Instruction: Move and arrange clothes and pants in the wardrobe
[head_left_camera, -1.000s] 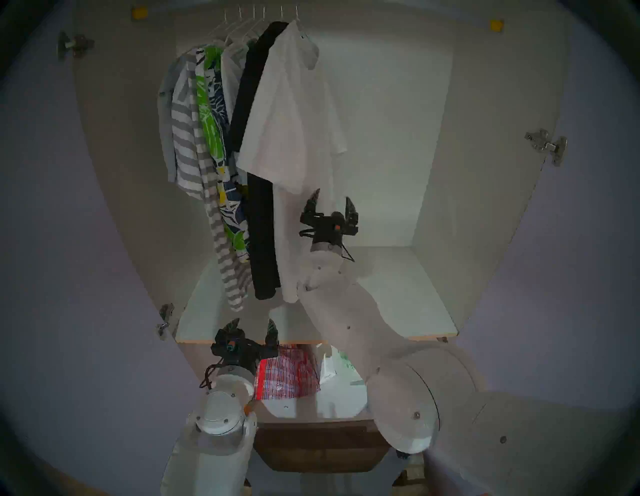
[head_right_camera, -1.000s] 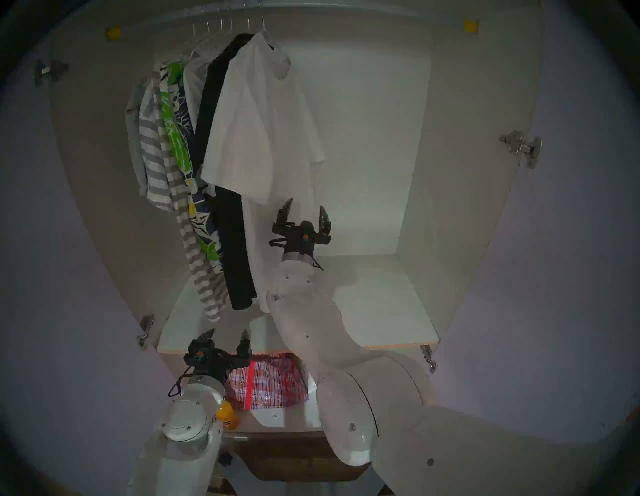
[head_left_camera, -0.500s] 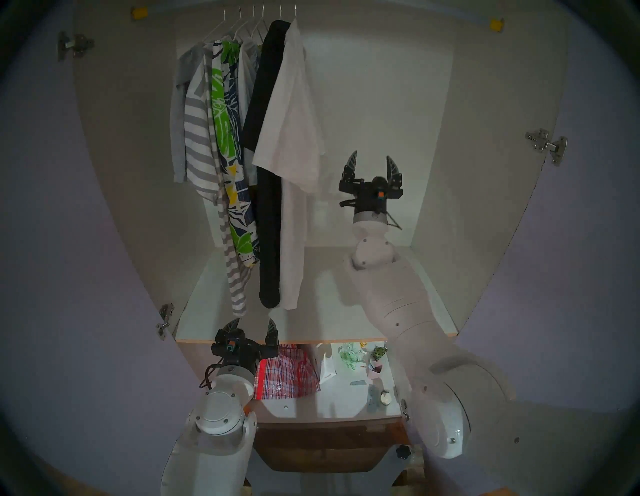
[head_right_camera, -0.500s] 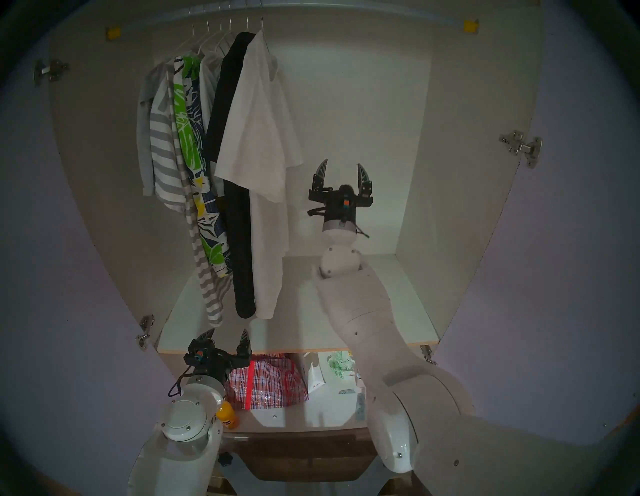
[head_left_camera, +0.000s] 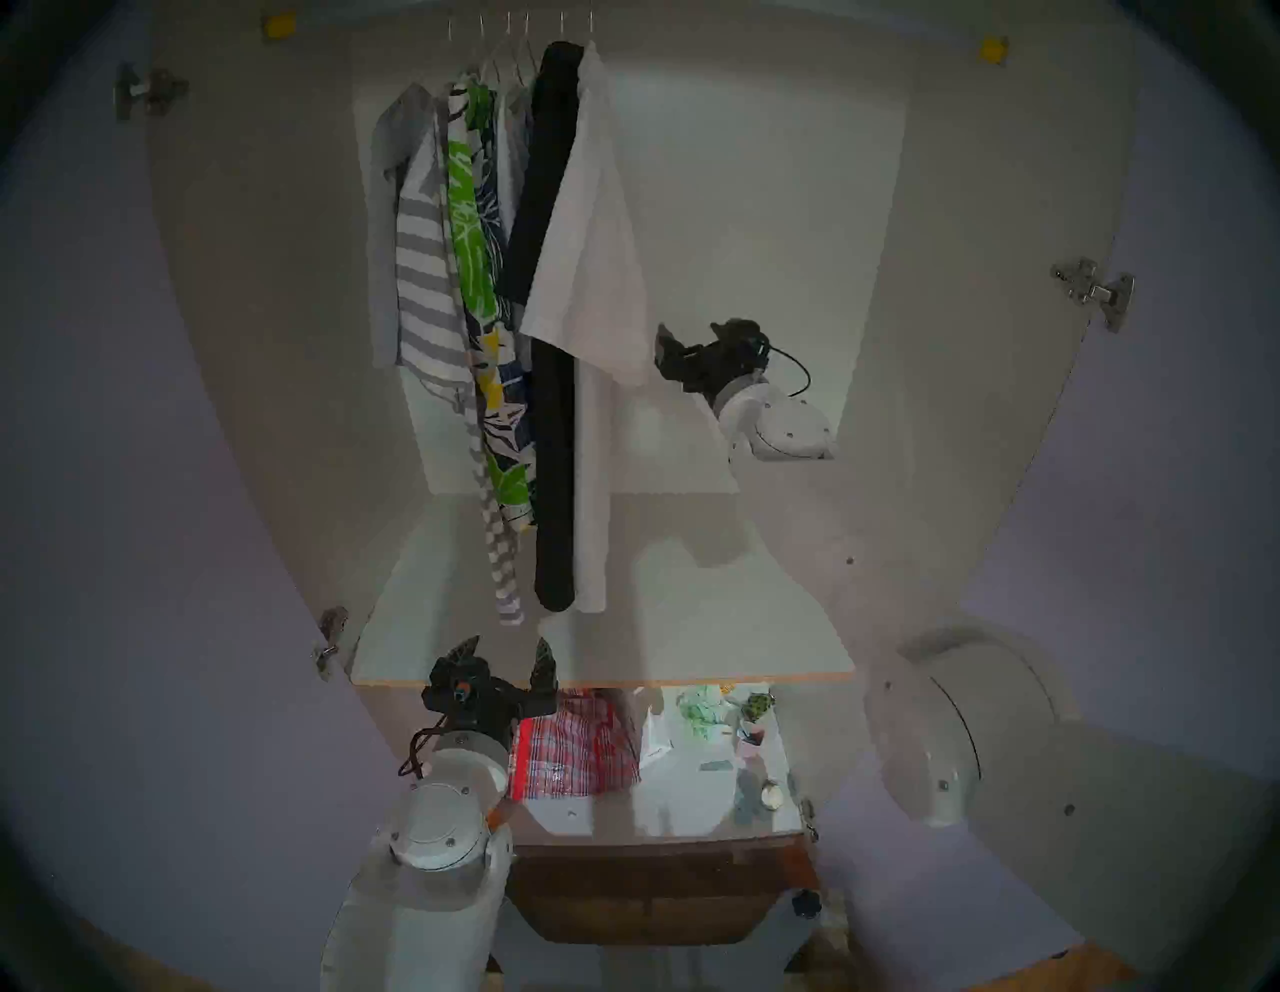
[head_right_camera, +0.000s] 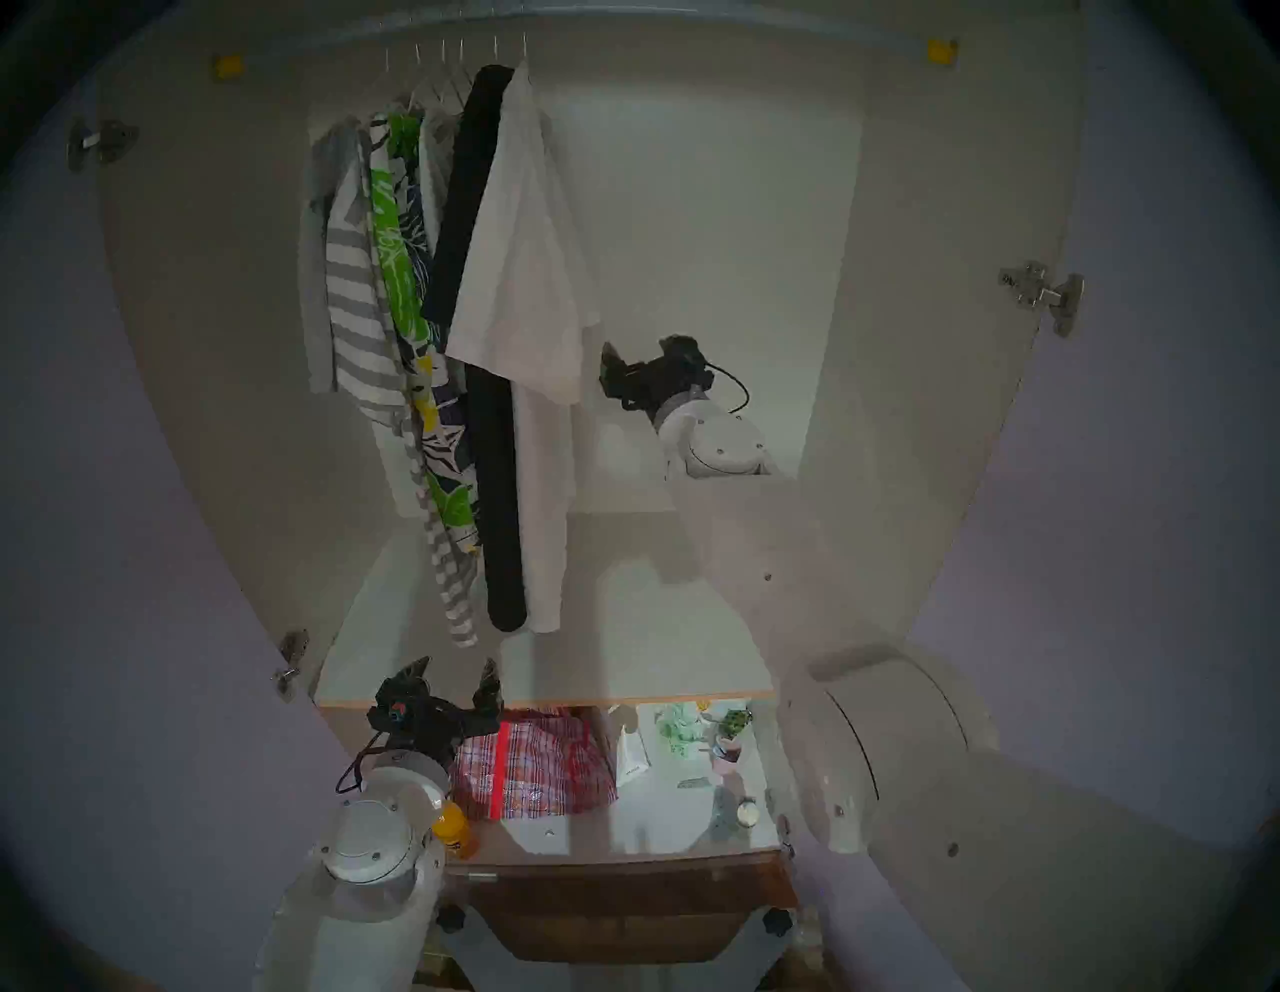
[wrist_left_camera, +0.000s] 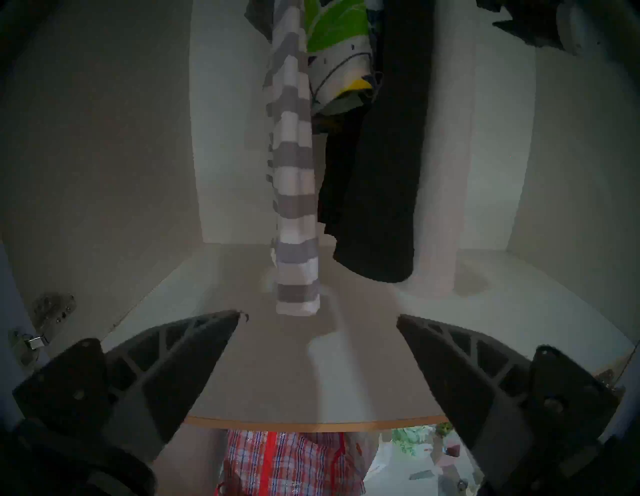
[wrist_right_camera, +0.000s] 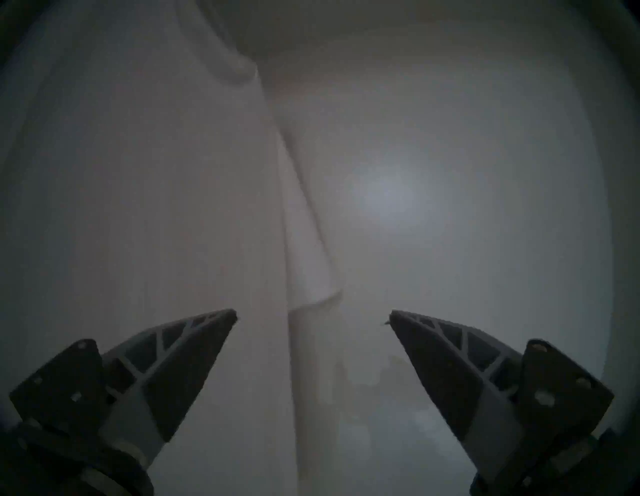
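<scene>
Six clothes (head_left_camera: 485, 277) hang at the left of the wardrobe (head_left_camera: 762, 173) rail, and my right claw (wrist_right_camera: 313, 317), released and probably not yet touching, faces the large white T-shirt (head_left_camera: 589, 228), so next I should close on its sleeve edge.

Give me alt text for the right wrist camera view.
An open claw, holding nothing, faces the white T-shirt hanging close ahead, its sleeve hem just above the gap between the fingers. Pale wardrobe panel fills the right side.
</scene>
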